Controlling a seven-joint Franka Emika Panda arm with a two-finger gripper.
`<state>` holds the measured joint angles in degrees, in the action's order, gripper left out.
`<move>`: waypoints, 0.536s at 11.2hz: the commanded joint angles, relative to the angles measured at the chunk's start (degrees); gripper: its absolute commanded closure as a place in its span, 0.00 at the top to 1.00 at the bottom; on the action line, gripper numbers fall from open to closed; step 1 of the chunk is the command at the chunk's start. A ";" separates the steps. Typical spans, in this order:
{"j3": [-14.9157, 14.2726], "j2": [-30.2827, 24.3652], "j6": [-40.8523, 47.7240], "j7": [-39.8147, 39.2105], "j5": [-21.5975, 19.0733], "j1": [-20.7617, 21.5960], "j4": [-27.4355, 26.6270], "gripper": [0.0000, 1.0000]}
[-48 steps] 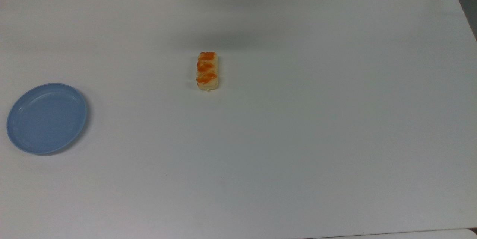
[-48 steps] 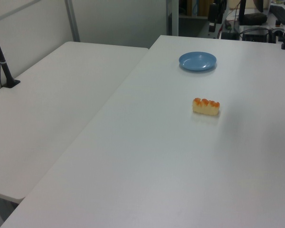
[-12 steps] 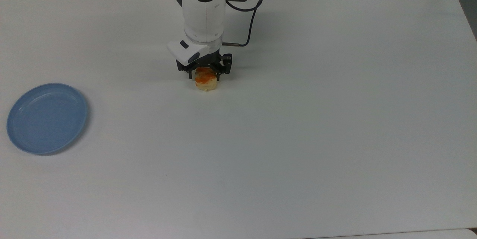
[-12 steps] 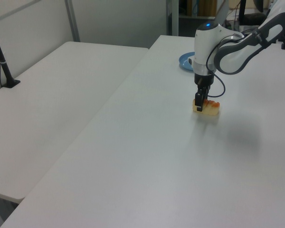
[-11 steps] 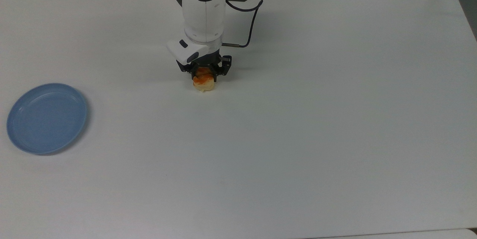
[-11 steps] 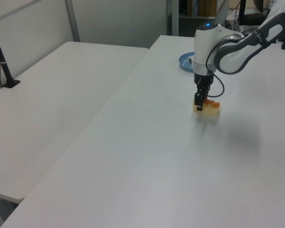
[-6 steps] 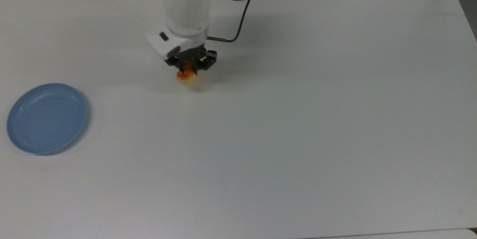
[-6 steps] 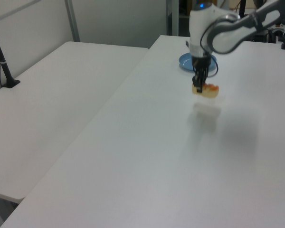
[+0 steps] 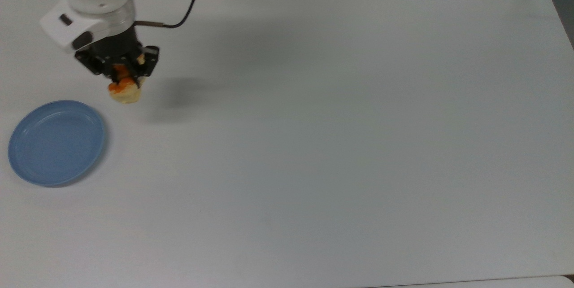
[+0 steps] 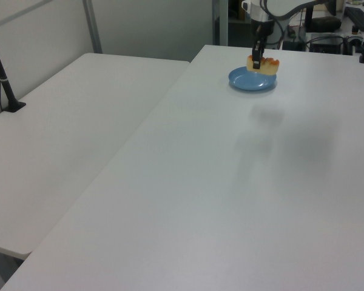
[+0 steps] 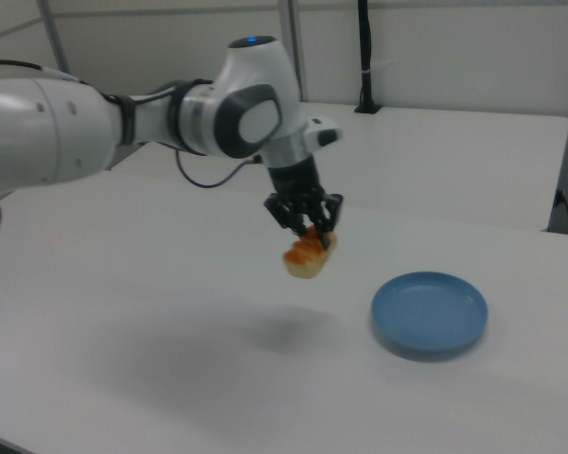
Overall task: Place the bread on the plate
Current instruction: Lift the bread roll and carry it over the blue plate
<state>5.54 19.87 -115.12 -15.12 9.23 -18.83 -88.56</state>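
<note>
Bread [image 9: 124, 92] half-hidden in gripper [image 9: 122, 76]

Your arm [image 11: 66, 128] wears glossy white shells with dark grey bands at its joints. A small blue light glows on top of the rounded wrist joint. A thin dark cable [image 9: 179, 14] loops to the black gripper [image 11: 306, 223] under a white flange.

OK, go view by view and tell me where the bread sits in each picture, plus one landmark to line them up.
Top view: the bread hangs at upper left, held in the gripper, above and right of the plate.
Left view: the bread is at the top, right of centre, in front of the plate's far part.
Right view: the bread hangs near centre, left of the plate.
Shared landmark: the plate.
</note>
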 commanded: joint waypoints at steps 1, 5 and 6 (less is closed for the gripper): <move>0.26 11.05 -1.75 -3.16 0.52 -3.58 13.13 0.35; -0.44 18.17 -18.01 -3.08 0.78 -6.66 14.55 0.31; -0.53 19.76 -19.34 -2.81 0.79 -7.01 15.68 0.31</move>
<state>5.48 35.49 -131.10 -17.48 9.25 -25.42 -76.49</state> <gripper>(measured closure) 0.692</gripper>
